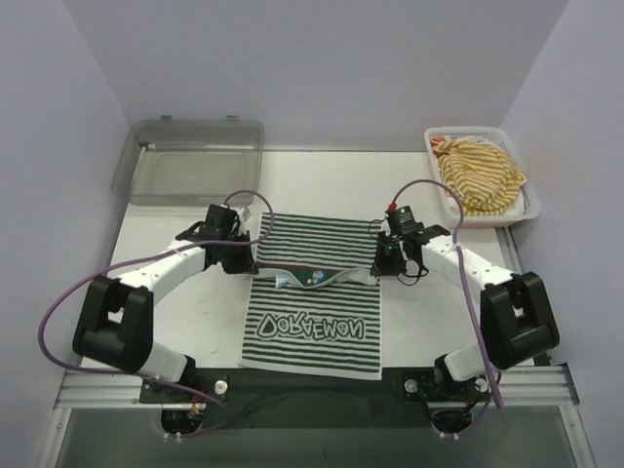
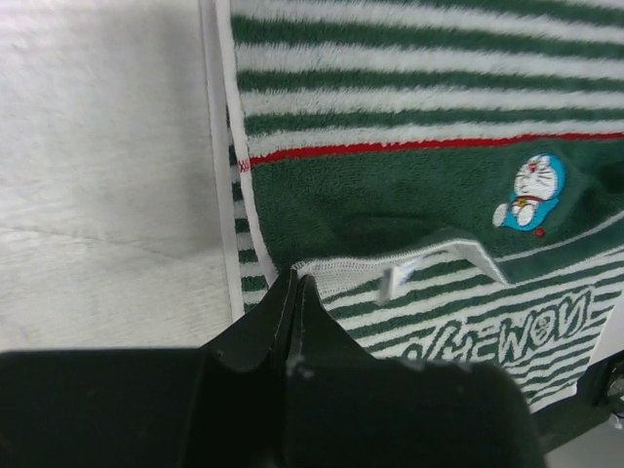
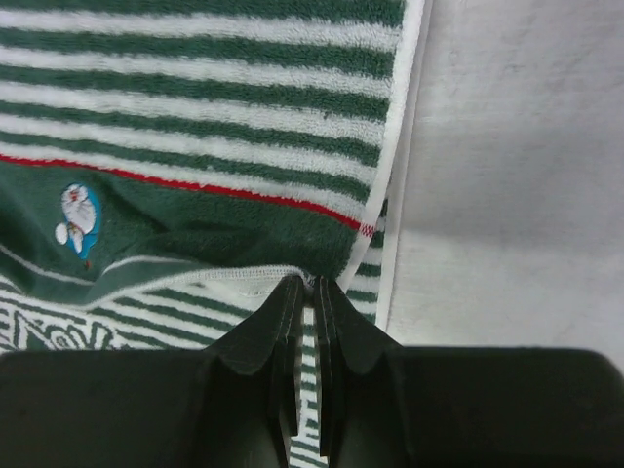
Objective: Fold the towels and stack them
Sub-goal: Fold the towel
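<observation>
Dark-green-and-white striped cloth towel (image 1: 312,331) lies on white table (image 1: 322,180), lettered end flat, nearest the arm bases. Mid-towel: turned-over hem beside cartoon patch (image 2: 531,190). Left gripper (image 2: 293,285) pinched tight on the hem's left corner. Right gripper (image 3: 307,290) nearly closed, hem's right corner between its fingers. Far right: yellow-and-white striped towel (image 1: 480,175) bunched in white plastic mesh basket (image 1: 466,132). Far left: clear grey plastic tray (image 1: 190,161).

The green-and-white striped towel (image 1: 312,292) is thick, matt terry cloth with a fuzzy looped pile. Its cartoon patch (image 2: 531,190) is smoother embroidery, under a red stitched line (image 2: 390,148). The left claw (image 2: 294,291) and right claw (image 3: 310,291) look like matt black plastic. The worktop (image 1: 322,175) is white, matt and faintly grainy. At 10 o'clock the tray (image 1: 190,166) is clear, glossy grey plastic. At 2 o'clock a white plastic mesh basket (image 1: 468,133) holds the soft cloth yellow-and-white striped towel (image 1: 478,175).
</observation>
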